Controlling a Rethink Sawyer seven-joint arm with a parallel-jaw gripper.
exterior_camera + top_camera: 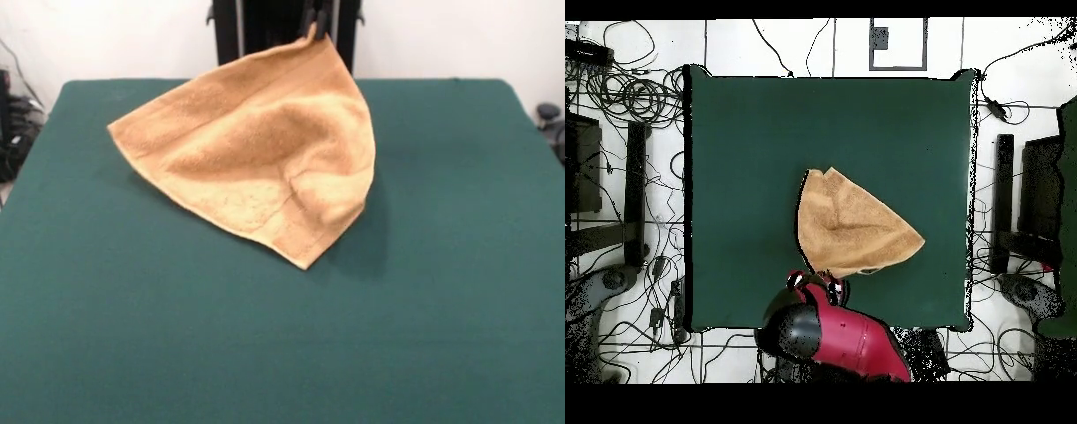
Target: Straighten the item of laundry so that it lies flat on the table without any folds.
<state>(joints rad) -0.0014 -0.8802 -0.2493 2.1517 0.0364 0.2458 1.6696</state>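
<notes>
Towel (256, 159): up by one corner, draped like a tent, lower edges on the table (441, 309), mid-table toward the robot's side.
Gripper (315, 25): at the top edge, jaws pinching that raised corner.
Arm (840, 340): red and black, beside the towel's edge in the overhead view.

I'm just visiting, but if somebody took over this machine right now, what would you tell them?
Gripper: shut on one corner of the towel, holding it up at the robot's side of the table.
Towel: hangs tent-like from that corner, lower edges resting on the table near its middle.
Done: corner lifted.
Left: lay the towel down flat with no folds.
</notes>
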